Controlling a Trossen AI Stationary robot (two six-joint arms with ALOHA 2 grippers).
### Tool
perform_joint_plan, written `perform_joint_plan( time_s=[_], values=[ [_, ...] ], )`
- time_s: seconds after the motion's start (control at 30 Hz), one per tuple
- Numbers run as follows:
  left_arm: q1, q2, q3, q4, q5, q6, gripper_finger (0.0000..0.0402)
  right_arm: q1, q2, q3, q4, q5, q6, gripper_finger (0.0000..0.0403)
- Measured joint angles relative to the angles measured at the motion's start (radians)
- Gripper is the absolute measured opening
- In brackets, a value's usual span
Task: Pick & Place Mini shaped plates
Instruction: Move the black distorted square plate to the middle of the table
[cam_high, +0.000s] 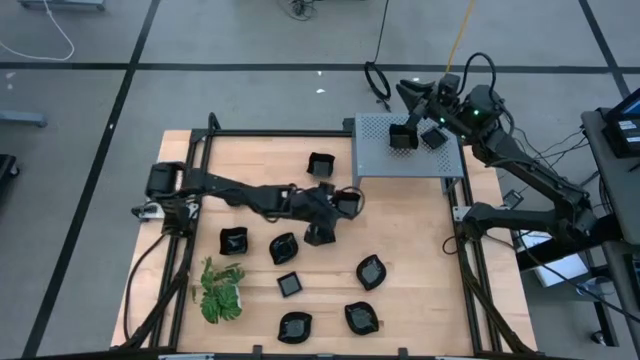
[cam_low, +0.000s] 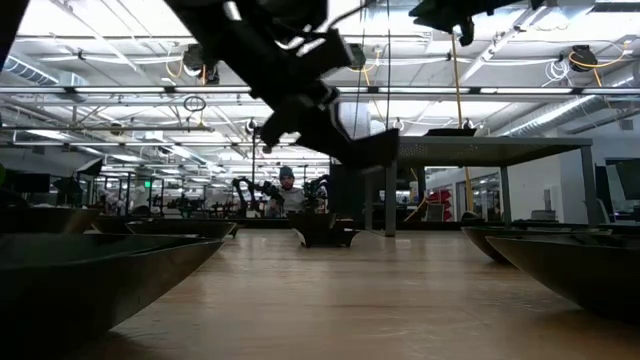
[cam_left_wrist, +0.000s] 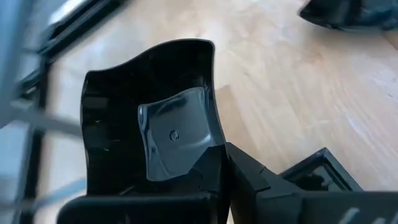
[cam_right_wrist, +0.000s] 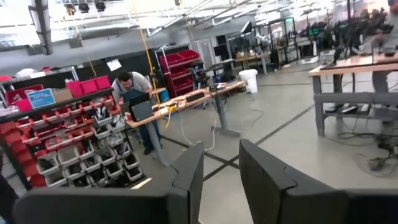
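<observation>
Left gripper (cam_high: 345, 203): over the middle of the bench, fingers pinched on the rim of one mini plate (cam_left_wrist: 155, 130), a square-ish glossy black dish; held clear of the wood and tilted steeply, hollow face toward the wrist camera.
Right gripper (cam_high: 412, 100): raised beyond the far right corner of the bench, over the grey perforated box (cam_high: 408, 146); fingers (cam_right_wrist: 186, 177) parted with an empty gap between them, nothing gripped.
Perforated box: at the far right corner; two dark square shapes show on or above its top, under the right arm; plate or gripper part cannot be told.
Loose plates (cam_high: 283, 248): one near the far edge (cam_high: 321, 164), the rest spread across the near half, well apart from one another.
Plant (cam_high: 220, 293): near left corner, beside the closest plates.
Key relation: box lies toward the far right corner from the held plate; left arm carries the load, right arm already nearer the box.
Judgement: release over the middle of the bench likely next; steep tilt and edge grip leave some risk of slipping.
Background: person at a desk, well beyond the bench.
</observation>
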Motion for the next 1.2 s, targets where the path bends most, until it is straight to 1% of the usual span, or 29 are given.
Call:
perform_joint_plan(
  time_s=[0.1, 0.17, 0.27, 0.37, 0.47, 0.57, 0.63, 0.77, 0.87, 0.97, 1.1, 1.13, 1.2],
  values=[
    [0.015, 0.062, 0.068, -0.018, 0.077, 0.069, 0.0004, 0.0, 0.002, 0.0, 0.003, -0.077, -0.012, 0.0089],
    [0.022, 0.095, 0.101, -0.026, 0.111, 0.126, 0.001, 0.002, 0.001, 0.0, 0.014, -0.113, -0.012, 0.0089],
    [0.021, 0.143, 0.148, -0.033, 0.157, 0.213, 0.0014, 0.022, 0.001, 0.0, 0.021, -0.122, -0.011, 0.0089],
    [0.018, 0.191, 0.179, -0.038, 0.19, 0.238, 0.0005, 0.048, 0.001, 0.0, 0.021, -0.121, -0.015, 0.0089],
    [0.008, 0.237, 0.201, -0.043, 0.187, 0.236, 0.0008, 0.074, 0.001, 0.0, 0.022, -0.12, -0.015, 0.0089],
    [-0.002, 0.259, 0.205, -0.029, 0.145, 0.238, 0.0017, 0.097, 0.001, 0.0, 0.023, -0.119, -0.009, 0.0089],
    [-0.008, 0.262, 0.205, -0.02, 0.121, 0.224, 0.0015, 0.11, 0.001, 0.0, 0.024, -0.119, -0.008, 0.0089],
    [-0.014, 0.26, 0.205, -0.017, 0.113, 0.12, 0.0005, 0.13, 0.001, 0.0, 0.022, -0.118, -0.008, 0.0089],
    [-0.016, 0.26, 0.205, -0.014, 0.11, 0.043, 0.0006, 0.138, 0.001, 0.0, 0.022, -0.118, -0.008, 0.0089],
    [-0.021, 0.26, 0.205, -0.014, 0.107, 0.003, 0.0031, 0.138, 0.0, 0.0, 0.022, -0.117, -0.008, 0.0089],
    [-0.032, 0.26, 0.205, -0.012, 0.1, -0.027, 0.0079, 0.138, 0.0, 0.0, 0.022, -0.116, -0.008, 0.0089],
    [-0.035, 0.258, 0.205, -0.013, 0.081, -0.03, 0.0091, 0.138, 0.0, 0.0, 0.022, -0.116, -0.008, 0.0089],
    [-0.042, 0.241, 0.205, -0.024, 0.012, -0.03, 0.0111, 0.138, 0.0, 0.0, 0.022, -0.116, -0.008, 0.0089]
  ],
)
